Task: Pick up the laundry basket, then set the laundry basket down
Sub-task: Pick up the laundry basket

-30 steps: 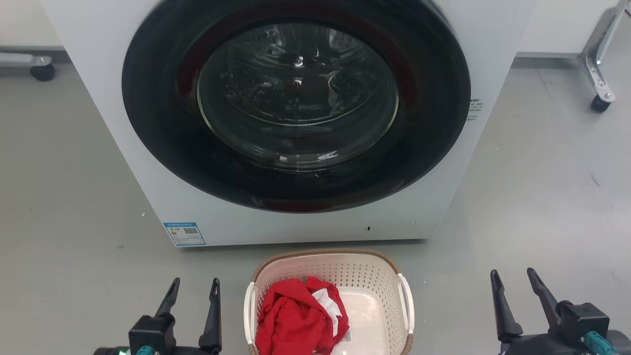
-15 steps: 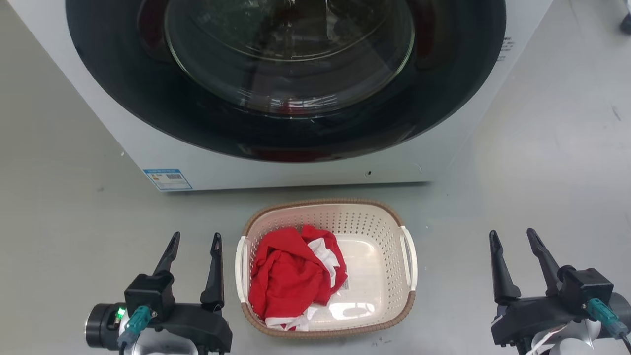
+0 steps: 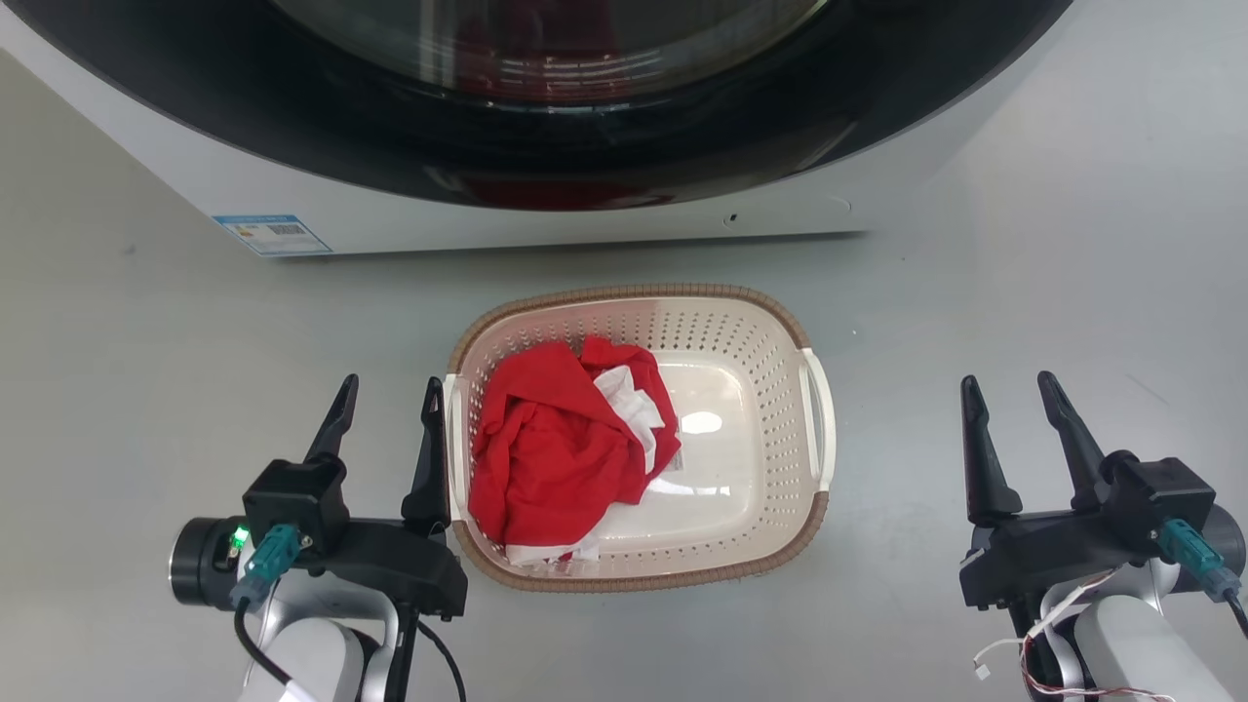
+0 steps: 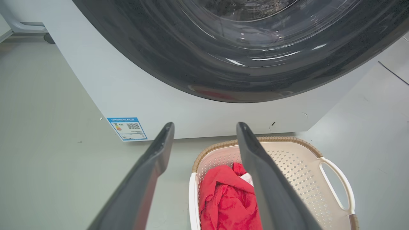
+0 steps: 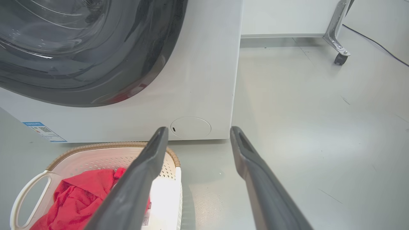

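1. Head view shows your left end effector [image 3: 390, 382] open, empty, just beside the laundry basket [image 3: 682, 327]; your right end effector [image 3: 1007, 380], open too, stands well apart.
2. It sits on the floor [image 3: 146, 341] before the washing machine [image 3: 585, 229].
3. Likely light, stiff plastic: grip the white side handles [image 3: 826, 419].

white washing machine [image 3: 546, 232], red garment [image 3: 551, 453], grey floor [image 3: 1024, 273]
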You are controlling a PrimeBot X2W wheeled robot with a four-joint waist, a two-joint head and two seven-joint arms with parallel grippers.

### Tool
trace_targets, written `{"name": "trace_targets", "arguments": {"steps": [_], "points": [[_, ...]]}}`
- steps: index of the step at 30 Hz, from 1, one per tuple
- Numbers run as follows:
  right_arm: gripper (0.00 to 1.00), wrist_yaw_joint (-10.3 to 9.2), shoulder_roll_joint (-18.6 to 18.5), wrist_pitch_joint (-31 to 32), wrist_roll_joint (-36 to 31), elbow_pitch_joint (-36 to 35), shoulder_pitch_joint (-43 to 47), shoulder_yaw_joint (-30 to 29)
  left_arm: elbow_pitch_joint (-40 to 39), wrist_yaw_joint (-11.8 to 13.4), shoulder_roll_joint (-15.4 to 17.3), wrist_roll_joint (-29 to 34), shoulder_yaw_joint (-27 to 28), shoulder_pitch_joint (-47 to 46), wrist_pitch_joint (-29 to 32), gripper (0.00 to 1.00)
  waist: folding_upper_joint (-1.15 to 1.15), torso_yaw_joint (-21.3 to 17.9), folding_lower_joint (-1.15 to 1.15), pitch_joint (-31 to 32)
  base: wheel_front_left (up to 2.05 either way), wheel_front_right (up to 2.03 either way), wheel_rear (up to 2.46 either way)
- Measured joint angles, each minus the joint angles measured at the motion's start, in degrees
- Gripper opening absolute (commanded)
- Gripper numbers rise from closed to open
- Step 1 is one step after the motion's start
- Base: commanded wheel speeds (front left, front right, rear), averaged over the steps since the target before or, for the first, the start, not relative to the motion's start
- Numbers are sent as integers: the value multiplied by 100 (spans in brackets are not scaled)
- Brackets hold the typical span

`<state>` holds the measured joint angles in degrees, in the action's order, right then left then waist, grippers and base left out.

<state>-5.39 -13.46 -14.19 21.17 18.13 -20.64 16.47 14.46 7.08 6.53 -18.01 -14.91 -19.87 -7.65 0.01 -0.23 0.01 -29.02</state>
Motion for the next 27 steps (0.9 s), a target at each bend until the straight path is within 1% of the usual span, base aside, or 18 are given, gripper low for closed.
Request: {"name": "trace_targets", "arguments": {"steps": [11, 15, 19, 27], "points": [[100, 37, 145, 1, -2, 224, -477, 94, 385, -54, -89, -21, -19, -484, 27, 100, 0, -48, 0, -785, 0, 0, 0], [100, 85, 209, 1, -2, 316, -635, 125, 564, -62, -116, -23, -41, -662, 48, 100, 0, -54, 0, -1033, 0, 0, 0], [100, 96, 281, 1, -2, 482, -806, 180, 761, -111, -145, -33, -69, -834, 49, 100, 0, -51, 0, -1264, 0, 0, 0], [100, 199, 532, 4, -2, 943, -1172, 343, 1306, -194, -187, -187, -36, -1104, 47, 100, 0, -60, -1, -1630, 0, 0, 0]]}}
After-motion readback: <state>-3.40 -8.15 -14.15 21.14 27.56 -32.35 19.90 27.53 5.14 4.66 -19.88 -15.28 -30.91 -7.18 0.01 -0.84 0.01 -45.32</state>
